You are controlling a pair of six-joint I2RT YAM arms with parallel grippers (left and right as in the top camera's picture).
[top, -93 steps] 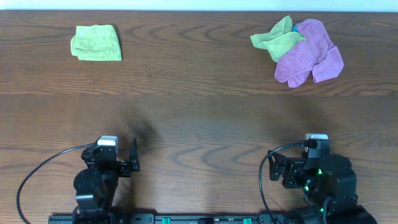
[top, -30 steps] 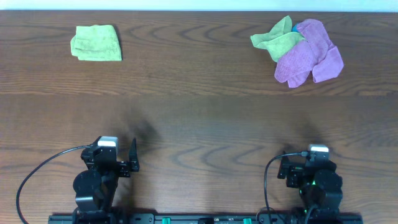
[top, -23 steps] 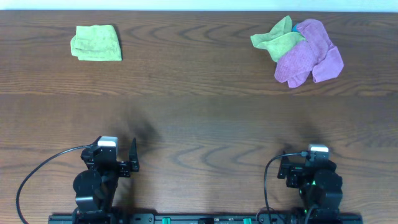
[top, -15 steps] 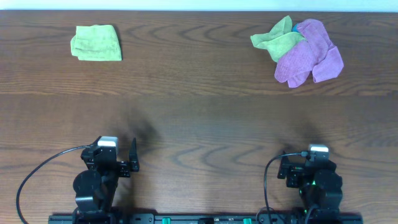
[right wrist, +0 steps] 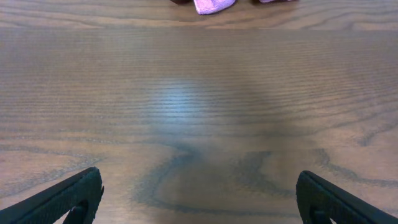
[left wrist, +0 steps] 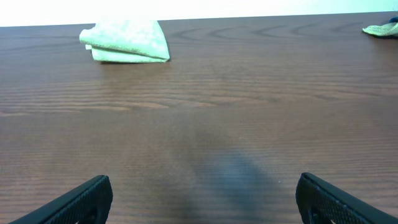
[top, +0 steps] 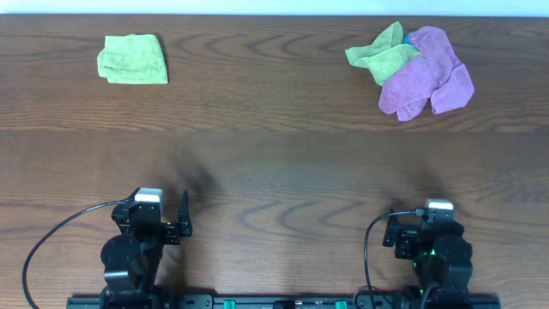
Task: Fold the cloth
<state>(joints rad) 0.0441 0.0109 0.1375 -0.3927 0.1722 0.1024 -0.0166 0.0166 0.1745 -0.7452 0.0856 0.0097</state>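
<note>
The cloth [top: 133,58] is lime-green and lies as a small folded pad at the far left of the table; in the left wrist view the cloth [left wrist: 126,41] shows stacked layers. My left gripper [left wrist: 202,200] hovers open over bare wood at the near edge, far from the cloth, with nothing between its fingers. My right gripper [right wrist: 199,196] is also open and empty above bare table at the near right. In the overhead view both arms sit pulled back at the near edge, left gripper [top: 156,215] and right gripper [top: 429,227].
A crumpled purple cloth [top: 425,75] lies at the far right, and a paler yellow-green cloth [top: 382,53] lies against it. A tip of the purple cloth [right wrist: 213,5] shows at the top of the right wrist view. The table is dark wood [top: 283,163].
Since the earliest frame the right arm has pulled back and squared up at the near edge. Over the last second nothing has moved.
</note>
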